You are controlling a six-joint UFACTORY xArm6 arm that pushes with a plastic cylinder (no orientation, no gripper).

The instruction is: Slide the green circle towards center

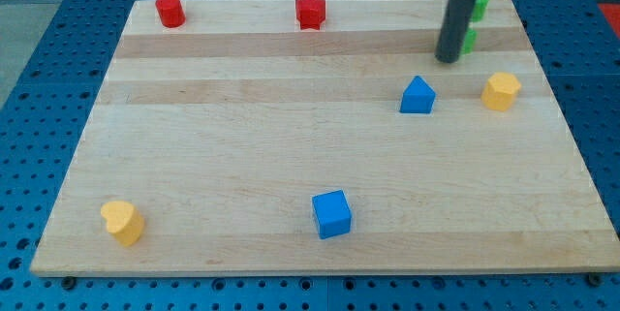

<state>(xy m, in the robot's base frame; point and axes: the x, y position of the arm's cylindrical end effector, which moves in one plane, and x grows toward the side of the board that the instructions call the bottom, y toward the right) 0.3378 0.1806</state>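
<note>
Green circle [470, 40], mostly hidden behind my tip [448, 59]

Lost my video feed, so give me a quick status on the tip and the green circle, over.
My tip down near the view's top right. Two green blocks mostly hidden behind the rod, shapes unclear. Blue triangular block sits towards the centre.

My tip [448, 58] rests near the view's top right.

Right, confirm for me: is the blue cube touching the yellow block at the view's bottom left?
No, the blue cube sits near the view's bottom middle, with bare board between it and the yellow block at the bottom left.
</note>
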